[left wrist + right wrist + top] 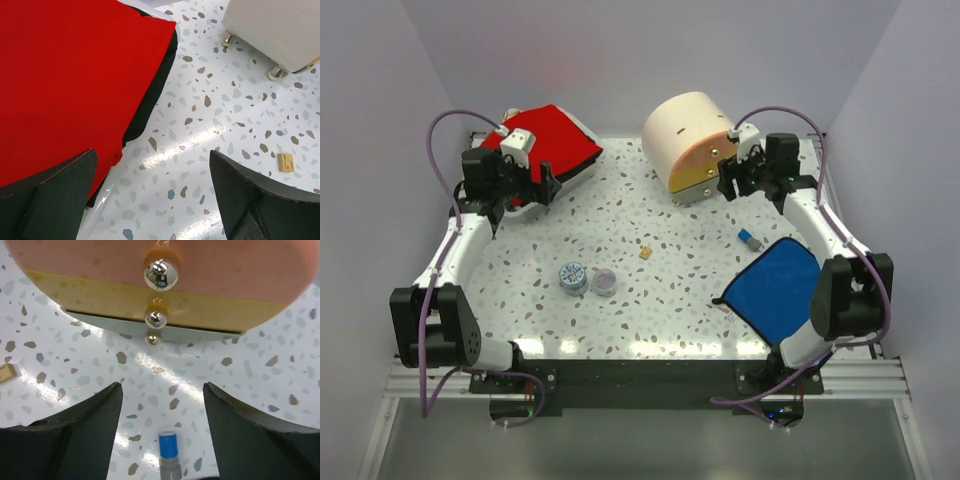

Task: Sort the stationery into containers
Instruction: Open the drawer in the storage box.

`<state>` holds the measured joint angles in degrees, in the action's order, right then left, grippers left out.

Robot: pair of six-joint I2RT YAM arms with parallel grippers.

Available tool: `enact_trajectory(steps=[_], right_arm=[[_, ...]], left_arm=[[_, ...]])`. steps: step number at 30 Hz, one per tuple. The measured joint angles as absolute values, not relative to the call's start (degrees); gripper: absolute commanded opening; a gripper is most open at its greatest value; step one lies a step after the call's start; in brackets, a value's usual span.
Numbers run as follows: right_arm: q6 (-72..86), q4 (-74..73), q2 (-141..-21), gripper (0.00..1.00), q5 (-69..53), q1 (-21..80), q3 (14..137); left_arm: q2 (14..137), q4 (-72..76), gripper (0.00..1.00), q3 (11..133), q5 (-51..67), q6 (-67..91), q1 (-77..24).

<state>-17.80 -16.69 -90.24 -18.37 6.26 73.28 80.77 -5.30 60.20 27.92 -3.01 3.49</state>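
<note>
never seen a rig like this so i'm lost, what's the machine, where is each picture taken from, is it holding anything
These are two robot arms bolted at the near edge of a table. One picture looks down from above; the other two come from a camera on each wrist, so the dark shapes at the bottom are that arm's own fingers. The left gripper is by a white case with a red top; the right gripper faces the drawers of a cream drum. On the table lie a blue-patterned tape roll, a purple tape roll, a tan cube, a blue-grey stub and a blue cloth. Both grippers are open and hold nothing.
</note>
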Motion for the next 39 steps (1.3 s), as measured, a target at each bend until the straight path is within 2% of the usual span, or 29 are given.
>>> enact_trajectory(steps=[6, 11, 39], right_arm=[[-10.3, -14.9, -97.6, 0.7, -22.1, 6.4, 74.2], [-8.1, -12.4, -100.6, 0.63, -22.3, 6.4, 76.4], [-6.7, -7.9, -104.7, 0.52, -19.2, 7.6, 80.9]], left_arm=[[82.3, -5.3, 0.99, 60.7, 27.9, -2.8, 2.5], [83.4, -5.5, 0.99, 60.7, 27.8, -2.8, 2.3], [83.5, -5.6, 0.99, 60.6, 27.0, -3.2, 1.8]])
